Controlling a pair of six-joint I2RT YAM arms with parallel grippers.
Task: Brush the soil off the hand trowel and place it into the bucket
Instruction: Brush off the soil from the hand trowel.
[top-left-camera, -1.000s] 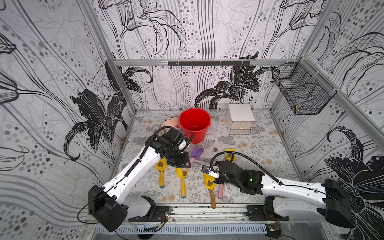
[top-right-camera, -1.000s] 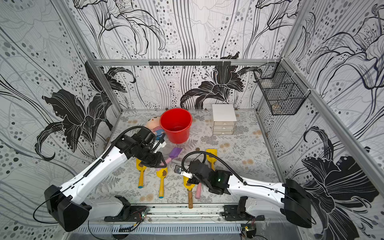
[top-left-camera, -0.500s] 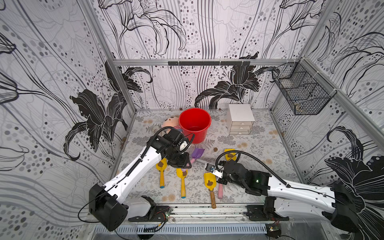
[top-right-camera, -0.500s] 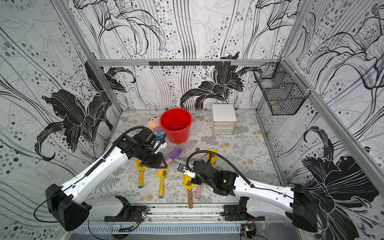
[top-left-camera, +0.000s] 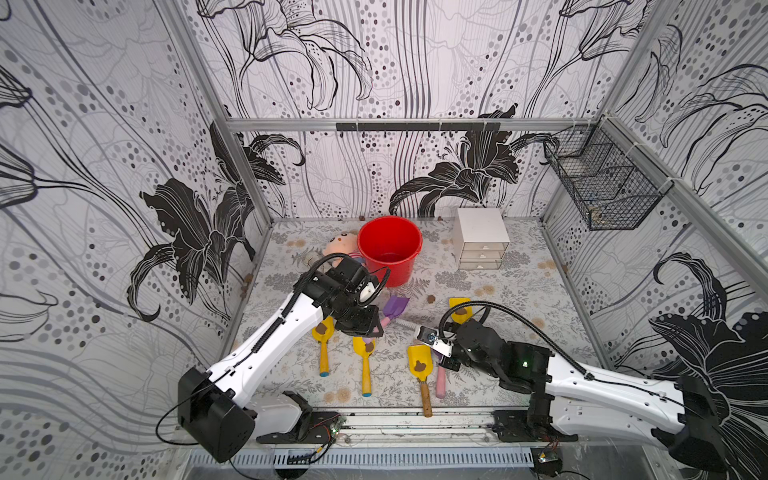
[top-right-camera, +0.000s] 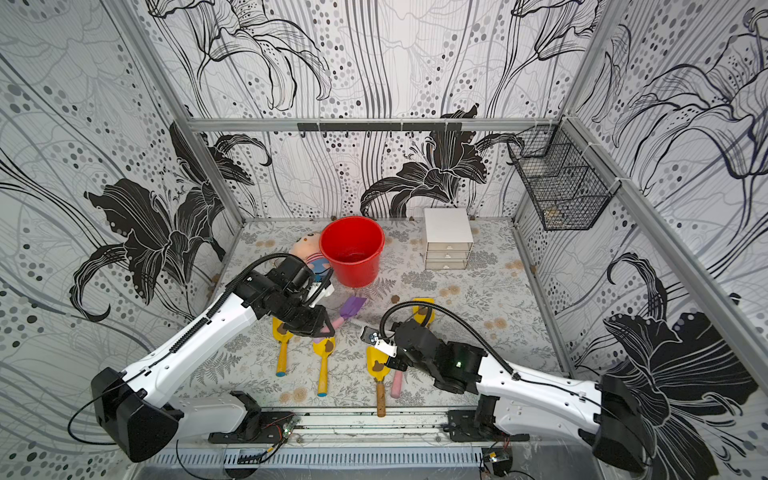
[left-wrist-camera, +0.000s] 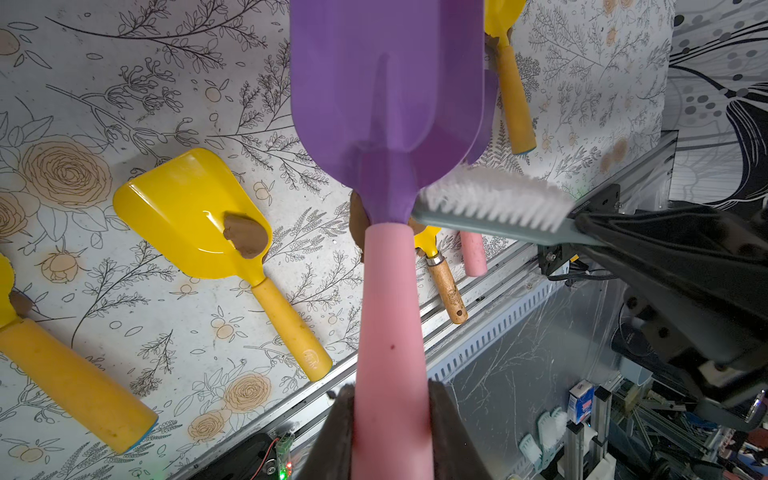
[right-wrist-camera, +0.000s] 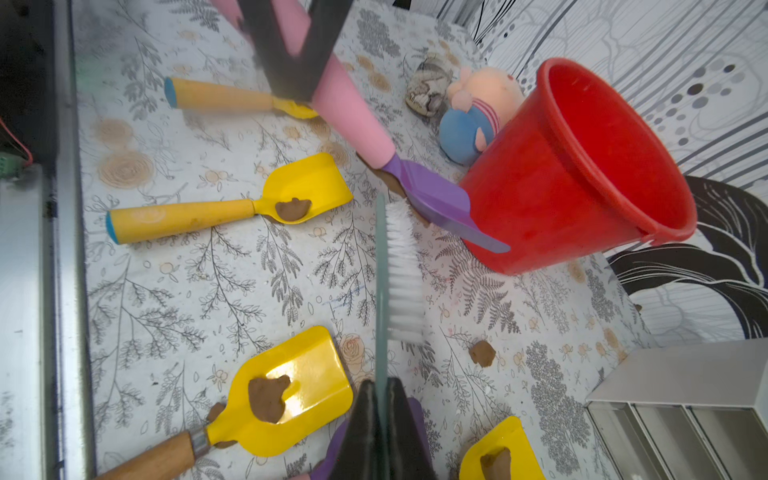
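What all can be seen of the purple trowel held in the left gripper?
The purple trowel has a smooth, plastic-looking scoop blade with a central ridge and a round pink handle. The left gripper is shut on the handle, holding it tilted above the table, blade toward the red bucket. A brown soil clump clings beneath the neck. White bristles of the brush, held by the right gripper, meet the blade's shoulder.

No text can be read anywhere. The yellow trowel lying near the front rail has a small embossed oval mark at its handle end, too blurred to read, and the wooden-handled trowel has a faint, illegible stamp on its handle. A blue-and-white carton beyond the rail carries print too small to read.
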